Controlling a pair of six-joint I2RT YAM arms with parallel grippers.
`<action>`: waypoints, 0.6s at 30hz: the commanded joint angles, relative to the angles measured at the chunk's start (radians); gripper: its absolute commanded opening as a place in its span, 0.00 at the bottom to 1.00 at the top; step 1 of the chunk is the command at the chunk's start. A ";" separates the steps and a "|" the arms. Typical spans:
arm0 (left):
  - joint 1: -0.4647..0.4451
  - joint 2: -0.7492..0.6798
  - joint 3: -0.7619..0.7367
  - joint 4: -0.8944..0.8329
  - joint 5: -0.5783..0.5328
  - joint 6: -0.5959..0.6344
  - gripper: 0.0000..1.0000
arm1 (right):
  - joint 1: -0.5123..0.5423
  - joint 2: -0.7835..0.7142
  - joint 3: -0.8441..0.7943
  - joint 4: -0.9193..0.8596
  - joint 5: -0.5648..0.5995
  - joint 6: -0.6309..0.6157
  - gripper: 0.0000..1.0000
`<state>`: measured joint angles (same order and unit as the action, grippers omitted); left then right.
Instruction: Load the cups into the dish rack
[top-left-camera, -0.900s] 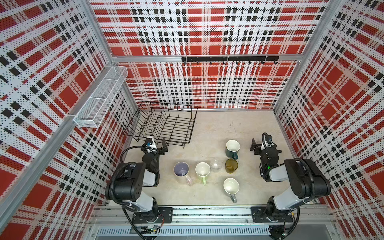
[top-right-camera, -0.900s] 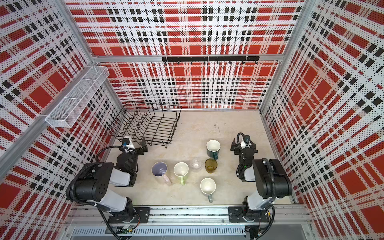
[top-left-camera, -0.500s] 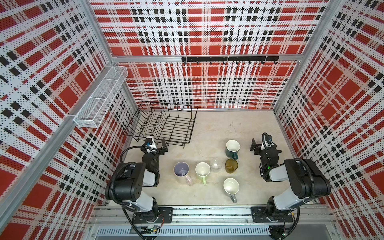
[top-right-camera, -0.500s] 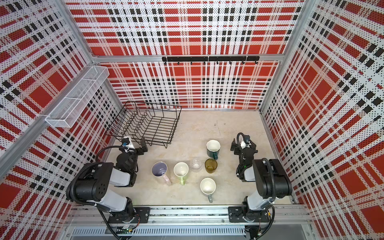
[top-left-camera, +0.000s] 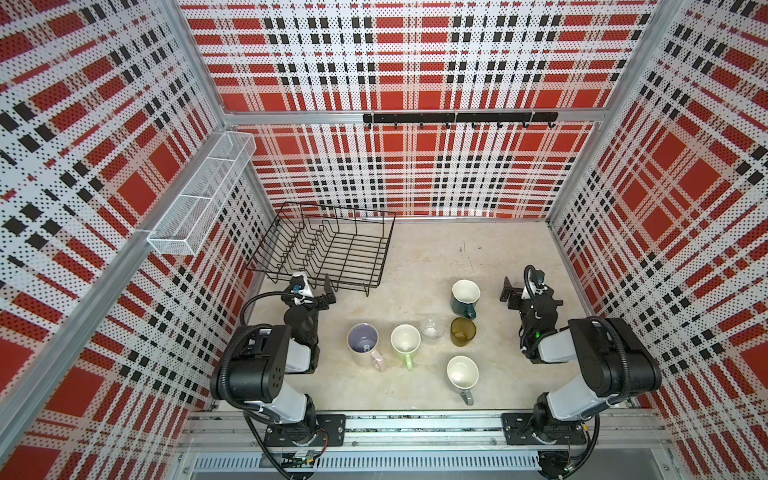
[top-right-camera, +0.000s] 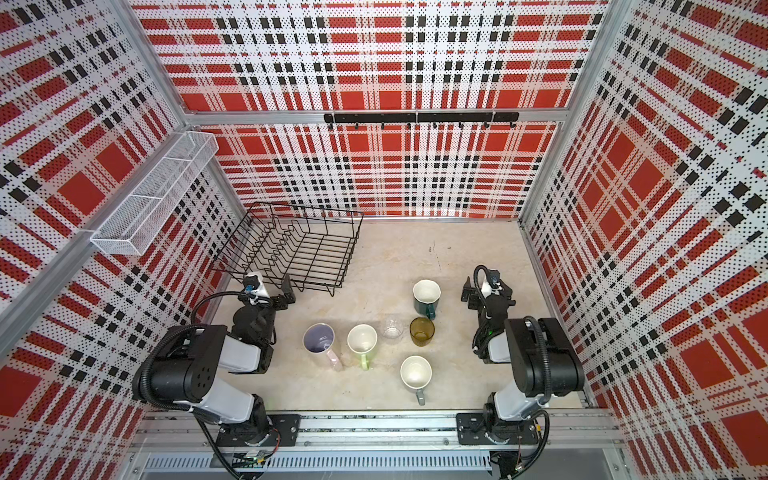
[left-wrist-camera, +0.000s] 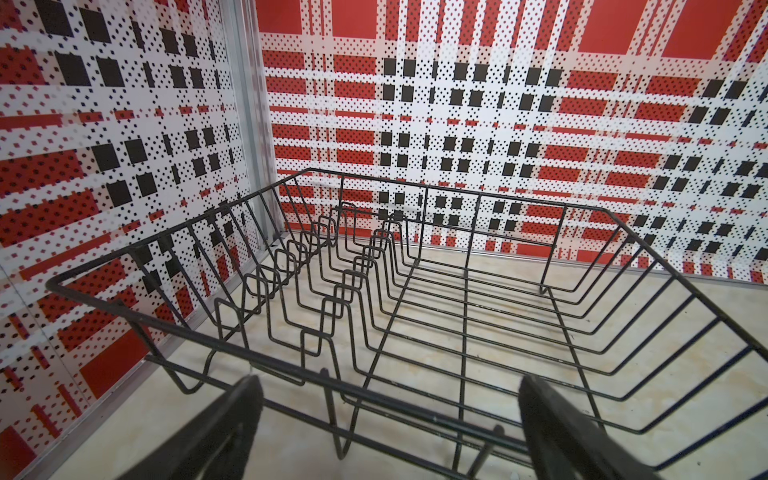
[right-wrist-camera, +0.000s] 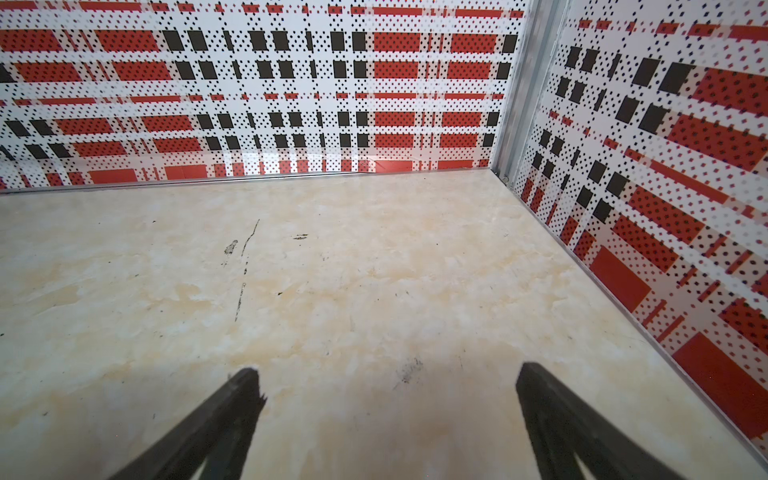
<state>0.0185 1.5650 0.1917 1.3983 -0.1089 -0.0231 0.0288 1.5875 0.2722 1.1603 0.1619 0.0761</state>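
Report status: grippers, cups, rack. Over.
Left gripper open, empty, facing dish rack. Right gripper open, empty, over bare table. Six cups upright on table, none racked. Nothing in the way.

All four feeds reach me bright and evenly lit, with the light falling from above. The cups (top-left-camera: 405, 338) throw only faint, short shadows on the table (top-left-camera: 415, 257). In both top views the walls (top-left-camera: 83, 166) bow outward toward the edges from lens distortion. On the left wrist feed the rack (left-wrist-camera: 457, 189) is sharp, but the left fingers (left-wrist-camera: 232, 419) are blurred. The right fingers (right-wrist-camera: 232, 411) blur likewise, with a dim shadow on the table between them. A pale sheen sits low on the back wall (right-wrist-camera: 249, 160).
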 joint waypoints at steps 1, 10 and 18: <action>0.009 0.009 0.015 0.007 0.010 -0.005 0.98 | 0.005 -0.019 0.007 0.017 0.002 0.002 1.00; -0.046 -0.258 0.073 -0.364 -0.237 -0.058 0.98 | 0.004 -0.211 0.218 -0.461 0.116 0.046 1.00; -0.039 -0.484 0.396 -0.959 -0.247 -0.385 0.98 | -0.015 -0.294 0.432 -0.747 0.219 0.301 1.00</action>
<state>-0.0387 1.1294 0.5194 0.7021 -0.3416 -0.2230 0.0246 1.2984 0.6373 0.6159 0.3355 0.2558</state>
